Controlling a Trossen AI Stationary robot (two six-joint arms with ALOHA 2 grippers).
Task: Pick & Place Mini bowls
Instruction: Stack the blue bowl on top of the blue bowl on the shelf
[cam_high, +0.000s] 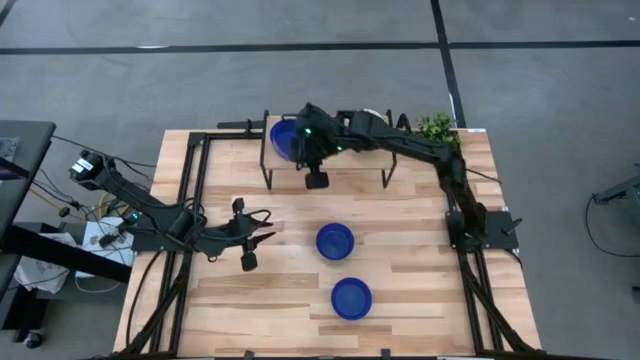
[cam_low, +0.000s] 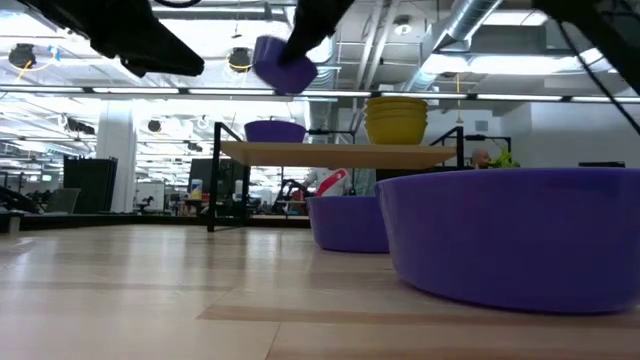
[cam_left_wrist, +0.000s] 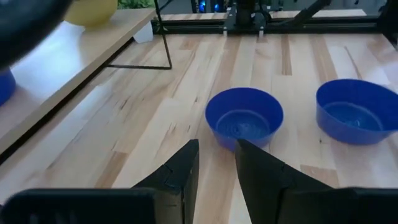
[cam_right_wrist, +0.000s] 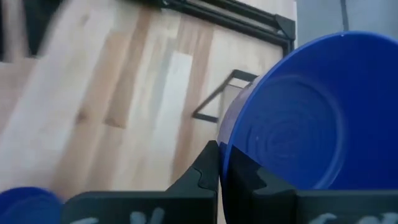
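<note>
My right gripper (cam_high: 299, 143) hangs over the left end of the raised wooden shelf (cam_high: 350, 150), shut on a glossy blue mini bowl (cam_low: 283, 64) that floats high above the shelf in the low view. Another blue bowl (cam_low: 275, 130) stands on the shelf right below it. Two more blue bowls (cam_high: 335, 241) (cam_high: 351, 298) rest on their bases on the table. My left gripper (cam_high: 262, 226) is open, well above the table, left of the nearer-centre bowl (cam_left_wrist: 244, 118) and pointing at it. No white patterned bowls show. My right gripper pinches the blue bowl's wall at the rim (cam_right_wrist: 225, 140), one finger (cam_right_wrist: 208, 165) outside and one finger (cam_right_wrist: 249, 177) inside the hollow. The bowl is lifted clear of the shelf and tilted, its opening turned sideways.
A stack of yellow bowls (cam_low: 396, 120) stands on the shelf's right part. A small green plant (cam_high: 436, 127) sits at the table's far right corner. Black frame rails (cam_high: 195, 190) run along both sides of the table. Bare wood lies between my left gripper and the shelf legs.
</note>
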